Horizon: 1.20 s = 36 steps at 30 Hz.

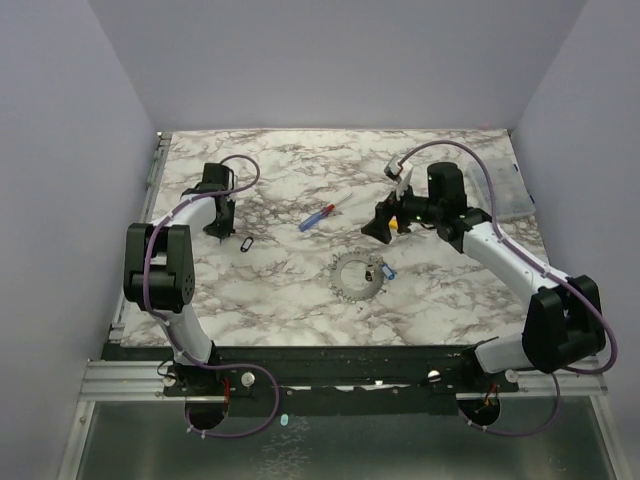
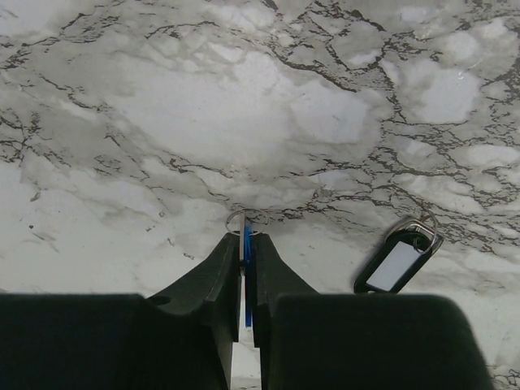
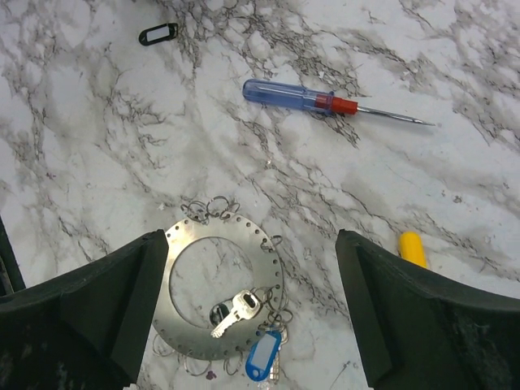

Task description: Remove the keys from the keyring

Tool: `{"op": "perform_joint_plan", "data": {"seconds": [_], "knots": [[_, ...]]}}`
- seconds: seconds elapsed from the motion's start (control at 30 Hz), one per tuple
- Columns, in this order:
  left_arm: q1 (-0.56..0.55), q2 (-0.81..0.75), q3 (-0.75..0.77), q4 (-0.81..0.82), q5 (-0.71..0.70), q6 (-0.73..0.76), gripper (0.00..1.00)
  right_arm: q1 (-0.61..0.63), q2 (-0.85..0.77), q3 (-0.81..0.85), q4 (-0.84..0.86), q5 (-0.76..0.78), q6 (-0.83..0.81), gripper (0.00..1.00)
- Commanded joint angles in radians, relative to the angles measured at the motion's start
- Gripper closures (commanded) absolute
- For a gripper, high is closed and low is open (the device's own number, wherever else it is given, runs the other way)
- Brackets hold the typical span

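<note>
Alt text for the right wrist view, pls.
Open right pincer hovers over the grey perforated keyring, a silver key and blue tag at its near rim. Beyond it on the marble table lie a blue-and-red screwdriver and, far left, a black tag.

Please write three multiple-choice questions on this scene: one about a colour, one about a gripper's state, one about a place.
1. The screwdriver's handle is: A) green B) blue C) yellow.
2. The left gripper is: A) open wide B) shut on a thin blue piece C) holding the screwdriver.
3. The silver key lies: A) at the keyring B) beside the screwdriver C) in the left gripper.
Answers: 1B, blue with a red collar; 2B, its fingers pinch the piece; 3A, it rests at the ring's inner rim.
</note>
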Motion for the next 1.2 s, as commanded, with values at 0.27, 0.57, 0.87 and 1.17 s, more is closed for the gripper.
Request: {"op": "perform_joint_plan", "data": {"seconds": [0.27,0.57,0.87,1.17], "knots": [[-0.024,0.011,0.01,-0.037,0.099,-0.038,0.68,-0.06,-0.096,-0.048,-0.051,0.0,-0.02,0.03],[-0.043,0.038,0.014,-0.032,0.07,-0.033,0.62,-0.071,-0.118,-0.066,-0.04,-0.015,-0.014,0.02],[-0.114,-0.007,0.021,-0.05,0.119,0.016,0.46,-0.079,-0.123,-0.067,-0.042,-0.016,-0.018,0.02],[-0.113,-0.138,-0.011,0.006,0.167,0.029,0.51,-0.081,-0.116,-0.071,-0.037,-0.027,-0.012,0.02]]}}
